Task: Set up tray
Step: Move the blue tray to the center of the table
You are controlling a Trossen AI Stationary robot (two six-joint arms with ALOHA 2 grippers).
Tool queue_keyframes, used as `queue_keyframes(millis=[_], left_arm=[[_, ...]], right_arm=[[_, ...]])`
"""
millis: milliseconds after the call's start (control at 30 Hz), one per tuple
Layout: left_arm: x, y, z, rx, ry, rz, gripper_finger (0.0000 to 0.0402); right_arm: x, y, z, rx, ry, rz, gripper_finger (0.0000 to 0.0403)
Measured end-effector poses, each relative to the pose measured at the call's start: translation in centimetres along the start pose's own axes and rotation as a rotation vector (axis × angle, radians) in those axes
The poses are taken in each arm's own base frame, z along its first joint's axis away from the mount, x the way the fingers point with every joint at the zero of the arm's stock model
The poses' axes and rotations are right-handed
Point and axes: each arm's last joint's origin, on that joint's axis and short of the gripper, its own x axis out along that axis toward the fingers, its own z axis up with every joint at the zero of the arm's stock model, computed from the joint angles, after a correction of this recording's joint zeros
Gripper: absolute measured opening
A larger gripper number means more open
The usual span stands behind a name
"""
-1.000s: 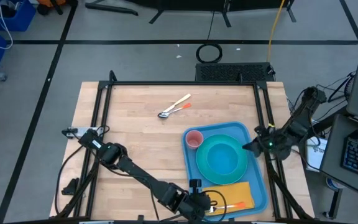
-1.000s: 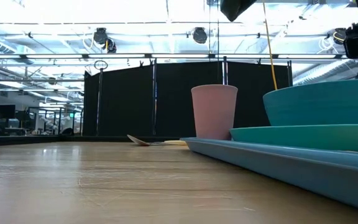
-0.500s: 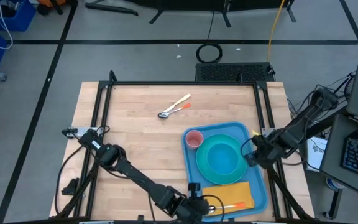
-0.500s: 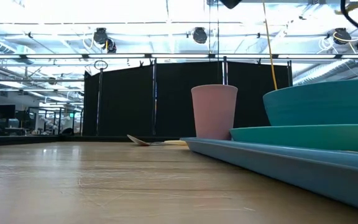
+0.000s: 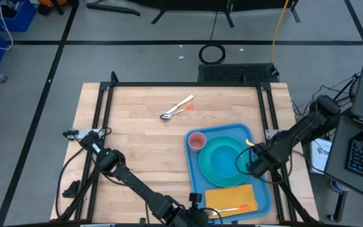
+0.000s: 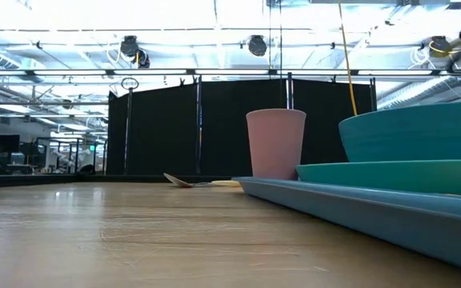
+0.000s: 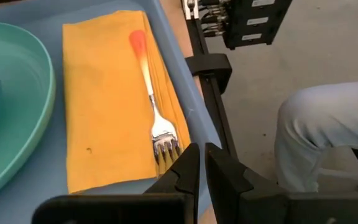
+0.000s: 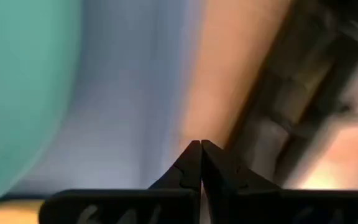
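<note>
The blue tray lies at the table's right. It carries a pink cup, a turquoise bowl on a plate and a yellow napkin. A fork with an orange handle lies on the napkin. My left gripper hovers shut at the tray's near edge, just beside the fork's tines, with nothing between its fingers. My right gripper points down, shut, over the tray's right rim beside the plate; the high view shows this gripper too.
A spoon and a pale utensil with an orange end lie on the bare wood at the table's far middle. A person's leg in light trousers stands just beyond the near edge. The black frame rails run along both sides.
My right gripper has come down over the tray's right rim and tipped from nearly level to pointing down, staying shut. My left gripper has drawn back a little toward the table's near edge. The fork stays on the napkin.
</note>
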Motion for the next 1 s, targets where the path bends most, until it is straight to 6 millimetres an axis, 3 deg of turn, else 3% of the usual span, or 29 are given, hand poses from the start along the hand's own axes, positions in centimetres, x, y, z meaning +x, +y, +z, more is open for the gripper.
queue_keyframes(millis=[100,233,1000], left_arm=[[0.0,0.0,0.0,-0.002,-0.002,0.0,0.0031],[0.0,0.0,0.2,-0.007,-0.013,-0.004,0.0031],[0.0,-0.2,0.1,-0.008,-0.013,-0.015,0.0031]], right_arm=[[0.7,-0.6,0.2,0.04,-0.011,-0.167,0.0],[1.0,0.0,0.2,0.042,-0.001,-0.165,0.0],[3.9,1.3,0.6,0.014,0.034,0.036,0.0]])
